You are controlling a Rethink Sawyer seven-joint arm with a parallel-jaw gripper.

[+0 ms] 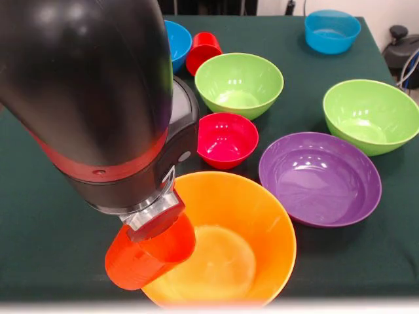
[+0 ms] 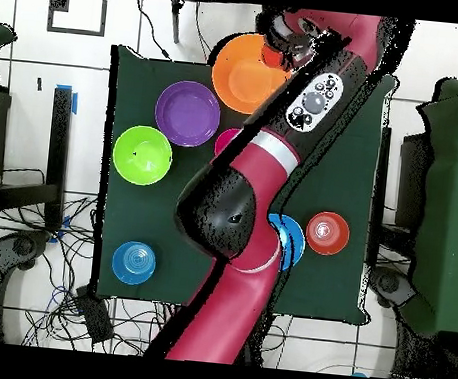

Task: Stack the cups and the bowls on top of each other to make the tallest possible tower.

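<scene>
My gripper (image 1: 156, 224) is shut on the orange cup (image 1: 149, 254), one finger inside its rim. The cup hangs tilted at the left rim of the big orange bowl (image 1: 226, 252), at the table's near edge. In the overhead view the gripper (image 2: 284, 52) is at the right rim of that bowl (image 2: 242, 76). The small crimson bowl (image 1: 227, 139) stands just behind it. A wide purple bowl (image 1: 319, 176), two lime green bowls (image 1: 239, 84) (image 1: 370, 114), two blue bowls (image 1: 332, 31) (image 1: 177, 40) and the red cup (image 1: 203, 51) are spread over the cloth. The small orange bowl is in view only from overhead.
The dark green cloth (image 1: 39, 229) covers the table. My arm (image 1: 91, 91) hides the left half of the front view and crosses the table (image 2: 297, 181) in the overhead view. Cables lie on the floor (image 2: 42, 290) around the table.
</scene>
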